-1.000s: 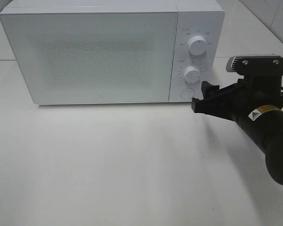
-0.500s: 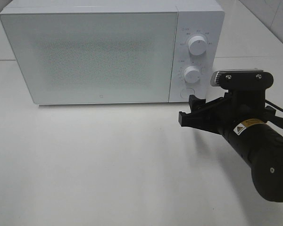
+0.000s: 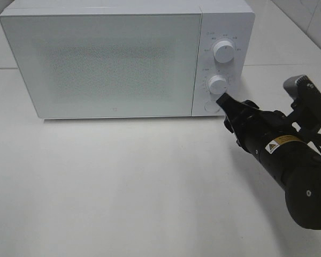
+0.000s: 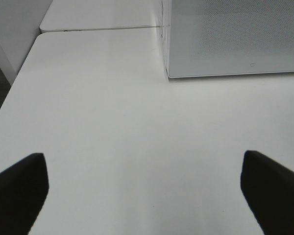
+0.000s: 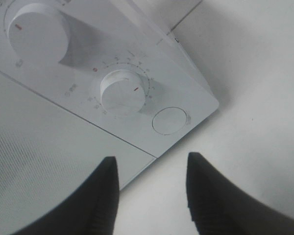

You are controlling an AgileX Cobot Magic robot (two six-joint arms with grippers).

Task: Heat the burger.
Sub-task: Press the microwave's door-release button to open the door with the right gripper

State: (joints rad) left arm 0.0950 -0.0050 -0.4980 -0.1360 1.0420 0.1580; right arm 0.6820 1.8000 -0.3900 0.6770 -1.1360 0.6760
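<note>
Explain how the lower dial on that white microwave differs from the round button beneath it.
The lower dial stands proud of the panel and casts a shadow; the round button lies nearly flush. The dial carries a red pointer line inside a ring of printed marks; the button is plain and unmarked. Both are white, round and sit on the microwave's control strip.

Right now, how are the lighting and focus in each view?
Exterior high: soft even light, microwave door mesh looks grainy. Left wrist: left tool dark and blurred, table nearly washed out. Right wrist: tilted frame, knobs sharp with soft shadows, right tool out of focus.
</note>
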